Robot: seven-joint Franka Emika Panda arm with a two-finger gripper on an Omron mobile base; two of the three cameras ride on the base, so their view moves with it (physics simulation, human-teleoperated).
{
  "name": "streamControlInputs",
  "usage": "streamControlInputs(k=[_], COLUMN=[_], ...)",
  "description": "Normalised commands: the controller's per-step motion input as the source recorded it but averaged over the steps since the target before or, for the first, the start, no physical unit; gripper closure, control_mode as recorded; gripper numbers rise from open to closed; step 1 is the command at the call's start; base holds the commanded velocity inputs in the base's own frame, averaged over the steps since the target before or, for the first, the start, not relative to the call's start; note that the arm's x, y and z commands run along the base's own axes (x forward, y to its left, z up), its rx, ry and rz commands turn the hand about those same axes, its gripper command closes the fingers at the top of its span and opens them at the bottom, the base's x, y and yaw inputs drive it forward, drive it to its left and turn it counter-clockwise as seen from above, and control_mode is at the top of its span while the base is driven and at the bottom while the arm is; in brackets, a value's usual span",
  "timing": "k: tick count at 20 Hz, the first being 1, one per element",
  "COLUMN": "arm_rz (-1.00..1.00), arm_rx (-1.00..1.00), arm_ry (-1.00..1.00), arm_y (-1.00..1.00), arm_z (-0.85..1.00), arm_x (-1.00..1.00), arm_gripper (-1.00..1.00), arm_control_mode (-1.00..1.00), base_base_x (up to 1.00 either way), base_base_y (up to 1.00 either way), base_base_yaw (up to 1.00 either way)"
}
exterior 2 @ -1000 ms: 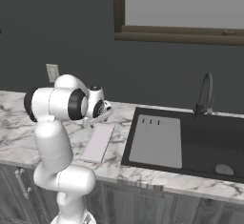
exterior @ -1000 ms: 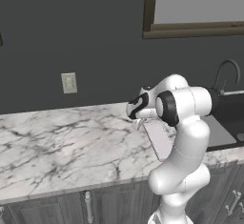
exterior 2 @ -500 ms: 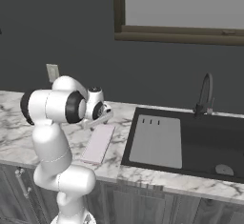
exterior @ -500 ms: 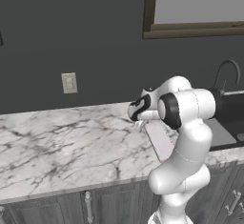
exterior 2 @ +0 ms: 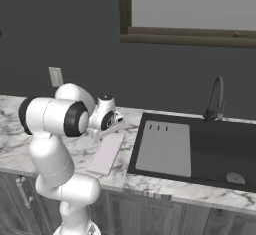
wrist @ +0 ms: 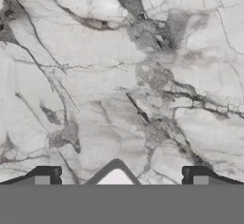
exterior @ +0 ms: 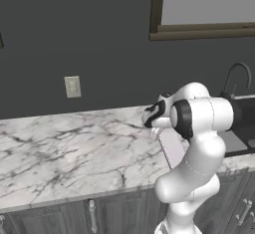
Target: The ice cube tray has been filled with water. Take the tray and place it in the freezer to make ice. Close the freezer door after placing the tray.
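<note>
The ice cube tray (exterior 2: 106, 153) is a pale pinkish-white strip lying flat on the marble counter (exterior 2: 15, 129), just left of the sink. It also appears beside the arm (exterior: 173, 147), which covers part of it. My gripper (exterior 2: 113, 123) grips the tray's far end, pointing down. In the hand view the two dark fingertips (wrist: 45, 175) stand wide apart above the marble, and a corner of the tray (wrist: 114, 174) pokes up between them. The freezer and its door are out of view.
A dark sink (exterior 2: 220, 151) with a grey mat (exterior 2: 165, 148) and a curved faucet (exterior 2: 215, 98) lies right of the tray. A wall outlet (exterior: 72, 86) sits on the dark back wall. A wide stretch of counter (exterior: 69, 148) extends left.
The hand has shifted slightly to the right, and the tray has moved with it.
</note>
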Motion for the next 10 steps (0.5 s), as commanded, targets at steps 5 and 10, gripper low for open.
streamControlInputs(k=[5,10], arm_rz=[0.07,0.09], arm_rx=[0.02,0.02], arm_ry=[0.00,0.00], arm_y=[-0.64,-0.62], arm_z=[-0.17,-0.20], arm_x=[-0.28,-0.33], arm_gripper=[-1.00,-1.00], arm_control_mode=[-1.00,-1.00], base_base_x=[0.00,0.00], base_base_y=[0.00,0.00], base_base_yaw=[0.00,0.00])
